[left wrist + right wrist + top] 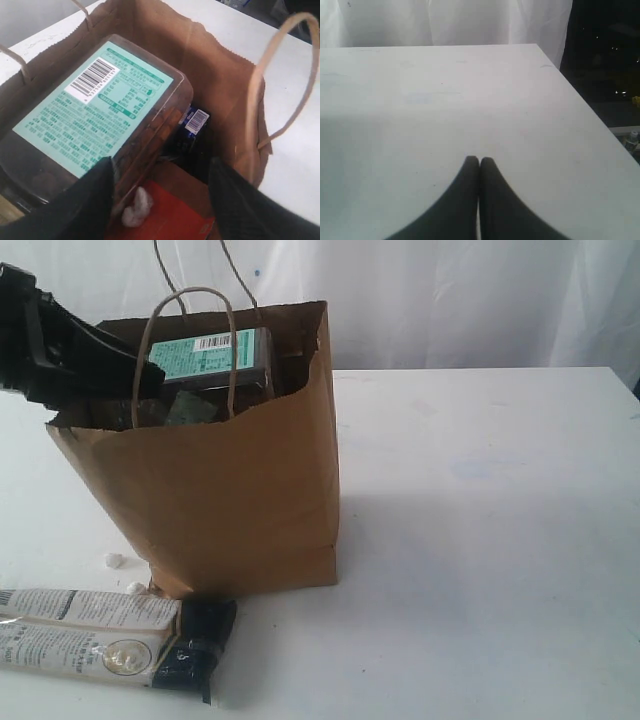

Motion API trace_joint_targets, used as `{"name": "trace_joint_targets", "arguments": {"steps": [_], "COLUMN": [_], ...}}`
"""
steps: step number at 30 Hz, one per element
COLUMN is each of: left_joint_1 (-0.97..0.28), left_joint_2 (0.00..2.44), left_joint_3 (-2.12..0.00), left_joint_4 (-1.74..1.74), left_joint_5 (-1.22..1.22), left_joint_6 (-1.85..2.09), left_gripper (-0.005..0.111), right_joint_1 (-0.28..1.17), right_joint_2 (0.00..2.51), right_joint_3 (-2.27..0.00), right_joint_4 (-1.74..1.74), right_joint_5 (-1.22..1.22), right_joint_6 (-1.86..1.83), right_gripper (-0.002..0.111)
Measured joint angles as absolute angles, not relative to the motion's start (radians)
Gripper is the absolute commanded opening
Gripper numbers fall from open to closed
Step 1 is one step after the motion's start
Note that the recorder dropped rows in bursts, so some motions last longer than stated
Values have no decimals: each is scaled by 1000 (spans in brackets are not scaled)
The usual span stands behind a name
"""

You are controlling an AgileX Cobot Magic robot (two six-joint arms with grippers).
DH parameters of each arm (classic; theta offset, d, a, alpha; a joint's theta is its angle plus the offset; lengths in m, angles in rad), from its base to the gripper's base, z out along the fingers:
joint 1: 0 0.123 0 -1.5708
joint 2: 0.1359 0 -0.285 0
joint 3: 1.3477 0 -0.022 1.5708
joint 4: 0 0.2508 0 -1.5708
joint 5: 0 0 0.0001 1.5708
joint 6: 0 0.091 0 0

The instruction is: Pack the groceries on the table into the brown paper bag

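Now: twin packet (100, 635) lies flat at the near-left corner of the counter (480, 540), just in front of the bag (230, 500). Bag upright on the counter's left half. Left end effector (160, 170) at bag mouth, fingers apart, gripping nothing. Clear jar (215, 358) inside bag, tilted, green label up, beside one finger. Right end effector (479, 161) clenched, empty, above the counter.

A clear green-labelled jar (210, 358) lies tilted across the mouth of the brown paper bag (230, 490), with only a narrow gap on its right, and the twine handles (256, 85) arch over the opening. The long twin packet (100, 638) lies on the near-left surface (480, 520) just before the bag. Right of the bag the surface lies open.
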State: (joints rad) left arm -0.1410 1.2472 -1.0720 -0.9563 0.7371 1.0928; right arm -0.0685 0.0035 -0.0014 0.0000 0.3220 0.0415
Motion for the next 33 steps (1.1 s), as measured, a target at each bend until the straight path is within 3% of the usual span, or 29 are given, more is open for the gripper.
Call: {"name": "trace_joint_targets", "arguments": {"steps": [4, 7, 9, 12, 15, 29, 33], "left_joint_1": [-141, -141, -141, -141, -141, -141, -141], "left_joint_2": [1247, 1247, 1247, 1249, 1249, 1189, 1088], "left_joint_3": [-1072, -1072, -1072, -1072, -1072, -1072, -1054], "left_joint_4": [-956, -950, -889, -731, -703, -653, -470], "left_joint_5": [737, 687, 609, 497, 475, 449, 360], "left_joint_6": [1093, 1068, 985, 832, 806, 794, 740], "left_gripper": [68, 60, 46, 15, 0, 0, 0], "right_joint_1": [-69, -69, -69, -69, -69, -69, -69], "right_joint_2": [4, 4, 4, 4, 4, 4, 4], "right_joint_3": [-1, -1, -1, -1, -1, -1, -1], "right_joint_4": [0, 0, 0, 0, 0, 0, 0], "right_joint_5": [322, 322, 322, 322, 322, 322, 322], "right_joint_6": [41, 41, 41, 41, 41, 41, 51], "right_gripper": [0, 0, 0, 0, 0, 0, 0]}}
